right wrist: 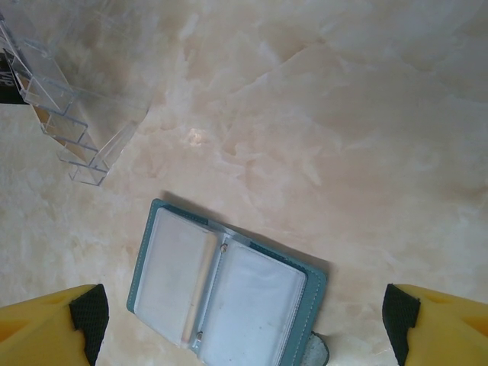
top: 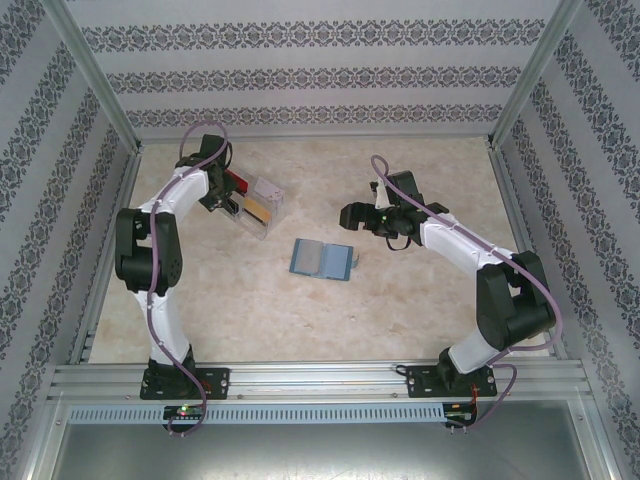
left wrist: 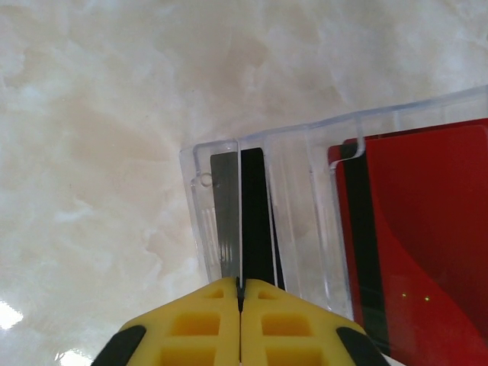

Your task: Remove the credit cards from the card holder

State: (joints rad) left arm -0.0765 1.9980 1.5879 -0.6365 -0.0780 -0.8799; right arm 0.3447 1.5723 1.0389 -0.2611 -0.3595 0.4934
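Red card (left wrist: 427, 244) cut off at right frame edge; dark card (left wrist: 255, 221) near end hidden within left claw (left wrist: 240, 285).

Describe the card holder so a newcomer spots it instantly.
Near the middle of the marbled table lies the card holder. It is flat, blue-grey and open like a book, unlike the clear plastic tray standing farther left.

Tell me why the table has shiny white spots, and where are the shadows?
Left wrist view: glare whitens the table at bottom left, and the tray has clear walls that gleam around the dark card the yellow fingers pinch. Right wrist view: a small glint above the wallet, which casts a dark shadow along its upper edge. Top view: even light, only faint shadows.
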